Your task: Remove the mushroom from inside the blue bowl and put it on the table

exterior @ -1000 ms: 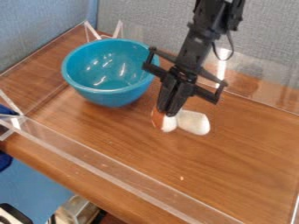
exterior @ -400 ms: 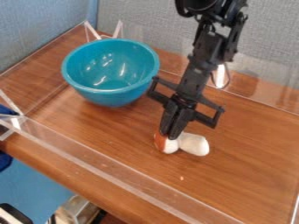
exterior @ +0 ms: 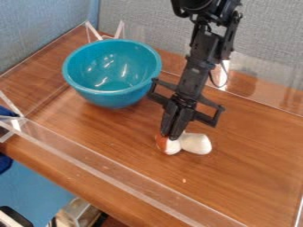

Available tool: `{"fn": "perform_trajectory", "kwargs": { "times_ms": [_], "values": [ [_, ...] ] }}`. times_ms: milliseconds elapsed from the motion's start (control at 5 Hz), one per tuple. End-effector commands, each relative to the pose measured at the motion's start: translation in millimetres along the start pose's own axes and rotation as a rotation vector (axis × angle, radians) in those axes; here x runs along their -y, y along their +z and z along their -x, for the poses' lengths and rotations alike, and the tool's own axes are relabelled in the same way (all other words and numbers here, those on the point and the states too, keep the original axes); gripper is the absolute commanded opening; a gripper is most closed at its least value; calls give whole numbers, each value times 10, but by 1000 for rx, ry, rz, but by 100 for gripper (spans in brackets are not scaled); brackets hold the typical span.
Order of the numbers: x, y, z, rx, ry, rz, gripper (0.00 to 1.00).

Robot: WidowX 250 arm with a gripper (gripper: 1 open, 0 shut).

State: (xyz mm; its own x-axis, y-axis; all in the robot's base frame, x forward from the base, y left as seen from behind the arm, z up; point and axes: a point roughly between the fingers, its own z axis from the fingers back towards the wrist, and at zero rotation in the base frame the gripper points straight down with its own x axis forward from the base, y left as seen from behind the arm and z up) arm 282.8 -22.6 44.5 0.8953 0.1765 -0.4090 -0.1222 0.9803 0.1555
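The blue bowl (exterior: 110,73) stands at the back left of the table (exterior: 95,129), and nothing shows inside it. The black gripper (exterior: 174,136) points steeply down to the right of the bowl, slightly overlapping its rim in view. It is shut on the mushroom (exterior: 190,146), whose cream-white stem and small orange-brown cap show just below the fingertips. The mushroom sits at or just above the wood; I cannot tell whether it touches.
Low clear acrylic walls (exterior: 130,173) edge the table on the front and sides. A blue-grey partition stands behind the table. Bare wood lies in front of and to the right of the gripper.
The gripper has come down toward the tabletop with the mushroom in it, shifting slightly toward the front. The bowl has stayed put.
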Motion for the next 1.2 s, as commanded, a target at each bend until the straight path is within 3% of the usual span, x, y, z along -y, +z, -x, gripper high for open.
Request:
{"fn": "perform_trajectory", "kwargs": {
  "times_ms": [0, 1000],
  "values": [
    [-72, 97, -124, 68, 0, 31, 0],
    [-41, 141, -212, 133, -67, 45, 0]
  ]
}}
